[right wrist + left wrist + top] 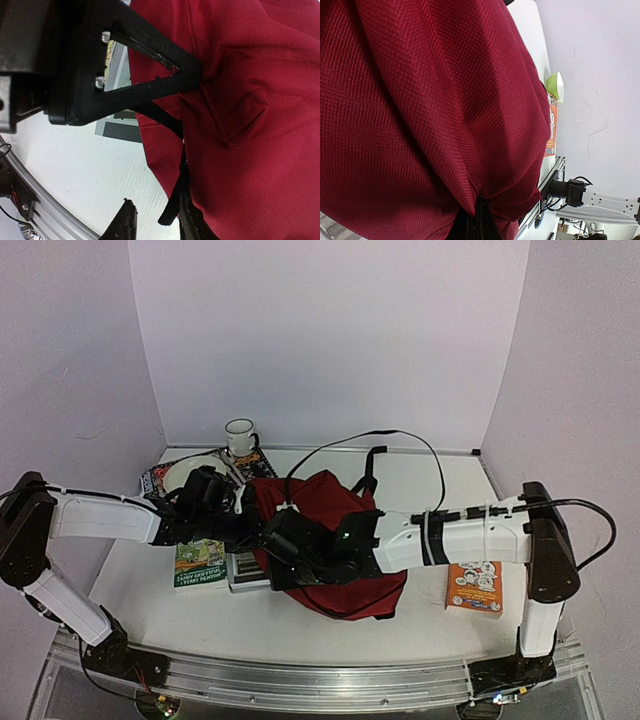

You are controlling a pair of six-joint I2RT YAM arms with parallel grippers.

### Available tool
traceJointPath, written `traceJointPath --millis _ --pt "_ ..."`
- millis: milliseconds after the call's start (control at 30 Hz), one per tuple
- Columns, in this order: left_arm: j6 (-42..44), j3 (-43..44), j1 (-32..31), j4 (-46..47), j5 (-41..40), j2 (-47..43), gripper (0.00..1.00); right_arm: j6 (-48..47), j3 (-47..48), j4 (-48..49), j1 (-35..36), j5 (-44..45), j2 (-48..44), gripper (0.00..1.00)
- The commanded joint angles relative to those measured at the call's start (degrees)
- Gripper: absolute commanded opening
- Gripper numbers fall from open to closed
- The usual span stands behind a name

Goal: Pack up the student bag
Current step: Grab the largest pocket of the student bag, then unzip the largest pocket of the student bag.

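1. A pale, faintly lilac back wall (330, 330) closes off the far side.
2. The left wall (60, 360) and right wall (580, 360), the same colour, angle in to meet it like a booth.
3. The left wall carries a few small scuffs.
4. A white surface (430, 610) spans from wall to wall.
5. A metal rail (320, 680) runs along its near edge.
6. The light is soft and even, and shadows are faint.

Robot lab bench, plain lilac backdrop walls (330, 330), white table (200, 620), aluminium mounting rail (320, 677)
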Motion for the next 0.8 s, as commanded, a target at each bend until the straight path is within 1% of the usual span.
traceJointPath --millis 0,167,367,533,767 --pt "-0.28 3.38 -0.53 4.06 -0.47 -0.19 0.0 1.5 1.89 -3.81 -0.16 3.21 2.1 0.29" --pt "-0.06 3.2 -0.56 4.06 -0.62 -0.45 0.0 1.62 1.63 -4.63 -0.17 5.22 2.29 0.19" --pt "0.95 3.36 -0.57 3.99 -1.32 -0.36 0.0 1.48 -1.09 -5.98 -0.12 4.78 -0.82 0.01" --pt "4.02 5.93 -0.56 2.26 -2.04 1.75 0.0 0.87 -5.07 -7.14 -0.02 -0.06 -4.91 0.0" --pt "12.6 14.92 0.75 -4.56 -4.49 7.53 0.0 2.08 -11.38 -11.51 2.46 -4.54 -11.16 0.0"
